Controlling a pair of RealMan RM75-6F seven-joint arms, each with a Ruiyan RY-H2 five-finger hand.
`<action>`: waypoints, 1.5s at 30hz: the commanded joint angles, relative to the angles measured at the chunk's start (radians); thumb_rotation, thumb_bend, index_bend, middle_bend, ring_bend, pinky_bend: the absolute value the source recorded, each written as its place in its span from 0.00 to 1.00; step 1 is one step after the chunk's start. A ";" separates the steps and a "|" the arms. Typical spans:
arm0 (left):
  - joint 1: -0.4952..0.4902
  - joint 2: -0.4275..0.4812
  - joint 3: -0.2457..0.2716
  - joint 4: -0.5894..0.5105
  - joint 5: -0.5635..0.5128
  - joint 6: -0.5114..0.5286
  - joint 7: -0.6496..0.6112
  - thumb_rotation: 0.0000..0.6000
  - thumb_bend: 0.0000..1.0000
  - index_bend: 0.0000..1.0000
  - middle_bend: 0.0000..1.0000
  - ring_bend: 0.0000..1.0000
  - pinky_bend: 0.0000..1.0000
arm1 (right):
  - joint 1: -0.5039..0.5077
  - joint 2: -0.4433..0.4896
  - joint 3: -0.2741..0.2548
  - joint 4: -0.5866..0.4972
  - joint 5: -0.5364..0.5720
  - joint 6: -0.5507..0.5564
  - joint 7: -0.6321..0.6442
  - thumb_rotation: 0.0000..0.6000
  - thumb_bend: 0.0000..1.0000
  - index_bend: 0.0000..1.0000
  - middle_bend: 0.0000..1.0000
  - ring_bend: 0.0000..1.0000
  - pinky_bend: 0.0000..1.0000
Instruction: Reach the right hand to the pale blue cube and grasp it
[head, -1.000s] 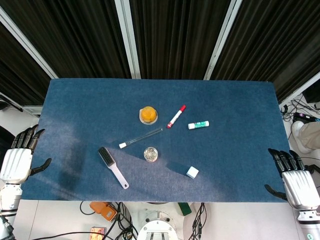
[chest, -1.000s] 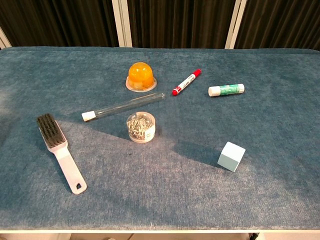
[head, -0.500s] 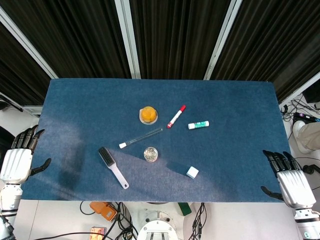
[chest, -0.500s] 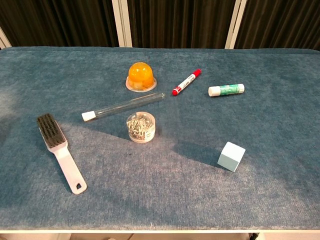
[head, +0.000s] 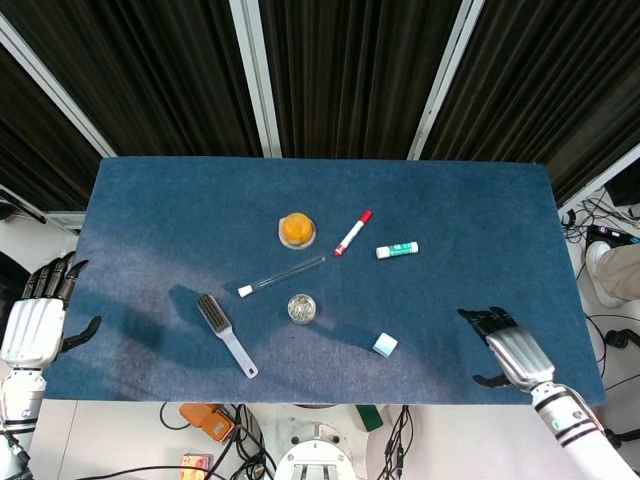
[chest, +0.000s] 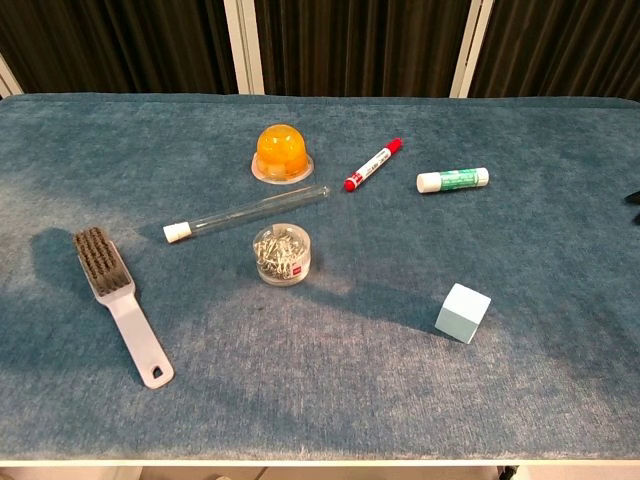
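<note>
The pale blue cube (head: 385, 345) (chest: 463, 312) lies on the blue table cloth near the front edge, right of centre. My right hand (head: 510, 348) hovers over the table's front right part, to the right of the cube and apart from it, fingers spread and holding nothing. In the chest view only a dark fingertip (chest: 633, 197) of it shows at the right border. My left hand (head: 35, 317) hangs off the table's left edge, fingers apart and empty.
An orange dome (head: 296, 229), a red marker (head: 352, 232), a green-and-white glue stick (head: 397, 250), a glass tube (head: 281, 275), a round container of clips (head: 301, 307) and a brush (head: 225, 334) lie left of and behind the cube.
My right hand has moved left from beyond the table's right edge to above the cloth, nearer the cube. The left hand and the objects have stayed put.
</note>
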 joint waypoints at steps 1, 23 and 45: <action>0.000 0.001 -0.001 0.001 0.000 0.000 0.000 1.00 0.24 0.10 0.00 0.00 0.09 | 0.089 -0.065 0.036 0.058 0.040 -0.097 -0.005 1.00 0.23 0.09 0.19 0.18 0.12; -0.004 0.000 -0.005 0.011 0.000 -0.002 0.000 1.00 0.24 0.10 0.00 0.00 0.09 | 0.347 -0.226 0.097 0.131 0.103 -0.320 0.051 1.00 0.23 0.25 0.19 0.18 0.12; -0.004 -0.001 -0.005 0.014 0.001 0.000 0.004 1.00 0.24 0.10 0.00 0.00 0.09 | 0.413 -0.294 0.041 0.187 0.066 -0.316 0.164 1.00 0.24 0.39 0.19 0.18 0.12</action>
